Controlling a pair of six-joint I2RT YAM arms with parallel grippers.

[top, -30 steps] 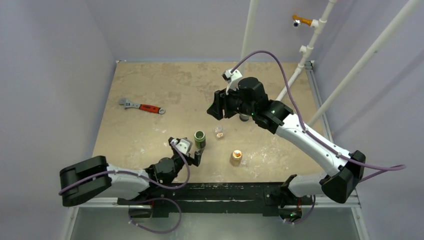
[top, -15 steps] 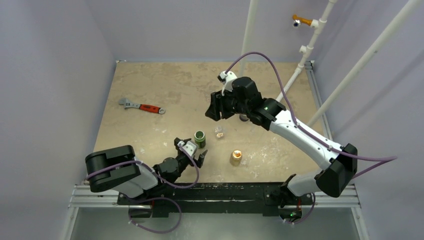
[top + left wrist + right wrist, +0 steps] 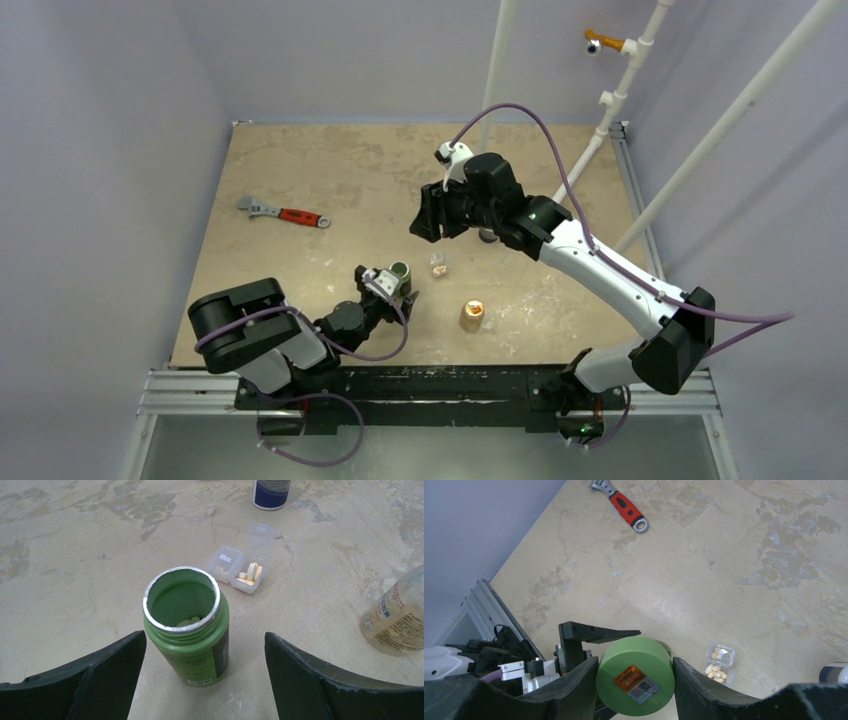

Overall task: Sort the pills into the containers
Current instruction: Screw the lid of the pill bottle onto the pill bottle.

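- left gripper point(image 3: 204, 637): jaws wide apart, one on each side of the green bottle point(image 3: 186, 625), clear of its wall. It holds nothing and seems poised to grasp the bottle for pouring.
- right gripper point(image 3: 634, 664): closed on the cap point(image 3: 635, 682), raised above and beyond the green bottle, likely to keep its mouth free.
- green bottle: upright, uncapped, with a few pale tablets at the bottom.
- case point(image 3: 243, 560): just beyond the green bottle, lid open. Several pills point(image 3: 250, 574) lie in one cell, at least two in the cell marked "Mon."
- tan bottle point(image 3: 397, 617): right of the green bottle, apart.
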